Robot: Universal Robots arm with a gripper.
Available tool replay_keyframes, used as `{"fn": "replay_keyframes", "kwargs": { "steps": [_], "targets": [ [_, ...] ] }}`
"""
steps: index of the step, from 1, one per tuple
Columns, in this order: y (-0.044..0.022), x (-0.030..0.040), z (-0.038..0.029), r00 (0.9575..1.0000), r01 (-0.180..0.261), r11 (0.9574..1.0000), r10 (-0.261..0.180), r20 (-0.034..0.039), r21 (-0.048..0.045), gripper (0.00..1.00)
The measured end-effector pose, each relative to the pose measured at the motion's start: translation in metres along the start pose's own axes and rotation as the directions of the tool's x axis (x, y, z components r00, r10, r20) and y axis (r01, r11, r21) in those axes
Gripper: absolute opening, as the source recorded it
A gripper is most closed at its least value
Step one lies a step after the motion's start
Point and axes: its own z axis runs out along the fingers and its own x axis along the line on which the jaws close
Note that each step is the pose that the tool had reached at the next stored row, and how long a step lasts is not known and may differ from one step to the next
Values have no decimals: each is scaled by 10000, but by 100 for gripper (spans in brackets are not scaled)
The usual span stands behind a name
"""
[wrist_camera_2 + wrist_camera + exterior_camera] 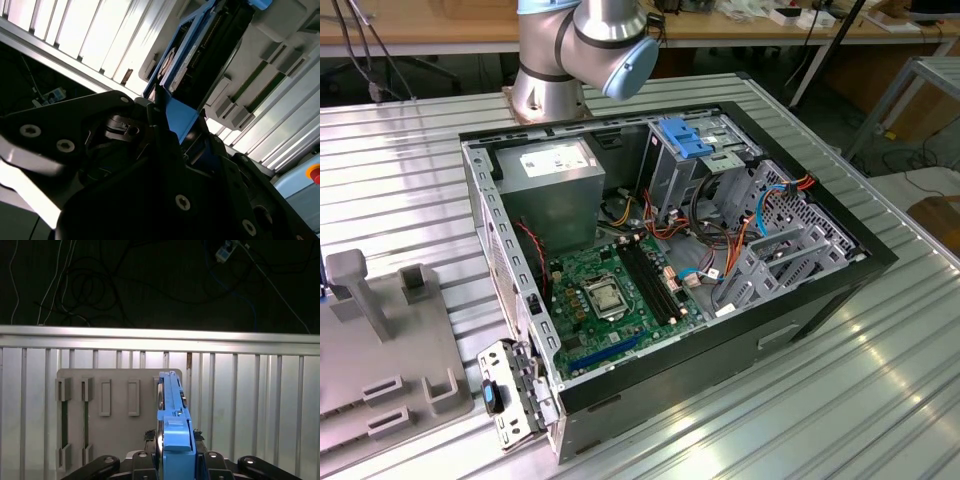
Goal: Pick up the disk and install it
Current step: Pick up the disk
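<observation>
Exterior view: we see the ribbed surface (880, 400) carrying the open computer case (790, 305) mid-frame, arm base (548, 90) at upper centre | both wrist views: grey tray (120, 390) behind the disk (171, 410) | disk edge-on, clamped in our end effector (174, 462)

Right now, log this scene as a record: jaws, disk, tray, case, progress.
jaws: shut on the disk, one on each side of its near end
disk: edge-on, blue rails, reaching from the jaws toward the tray
tray: grey, slotted, lying on the ribbed table
case: open on the table in the exterior view, board exposed
progress: disk gripped over the tray, not yet in the case
</observation>
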Motion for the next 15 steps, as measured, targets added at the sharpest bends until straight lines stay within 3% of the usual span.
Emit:
{"fn": "replay_keyframes", "kwargs": {
  "steps": [12, 15],
  "targets": [
    [-2, 0, -1, 10000, 0, 10000, 0, -6, 0, 37],
    [-3, -2, -70, 10000, 0, 10000, 0, -8, -1, 37]
  ]
}}
